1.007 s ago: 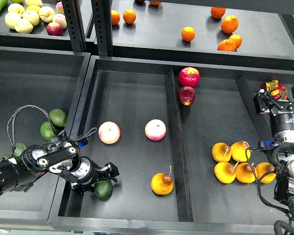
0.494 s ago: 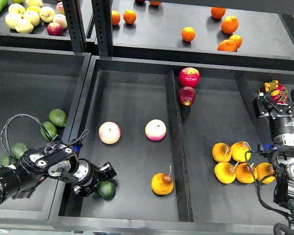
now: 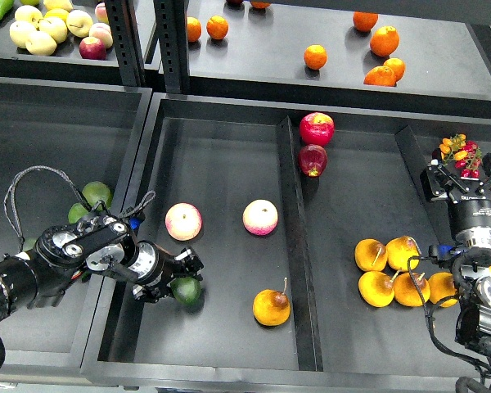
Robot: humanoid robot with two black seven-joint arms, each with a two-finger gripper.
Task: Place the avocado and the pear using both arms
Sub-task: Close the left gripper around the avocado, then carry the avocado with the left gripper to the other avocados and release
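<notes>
Left gripper [image 3: 182,278] low in the middle tray [image 3: 221,131], near-left part, fingers closed around the avocado [image 3: 186,289]. Whether the fruit touches the floor or hangs just above it cannot be told from this angle.

Pear [image 3: 272,306] sits free on the same tray floor, right of the avocado and apart from it, near the divider [image 3: 293,237], stem up. Two apples [image 3: 183,221] lie farther back.

Right gripper [image 3: 461,176] up at the right edge beside a small bunch of mixed fruit; fingers open, holding nothing. It is well apart from the pear pile [image 3: 397,270] in the right tray.

Judged step: picking up the avocado. To do it well: keep the fingers closed around the fruit, then lift straight up. Keep clear of the near apple and of the pear
</notes>
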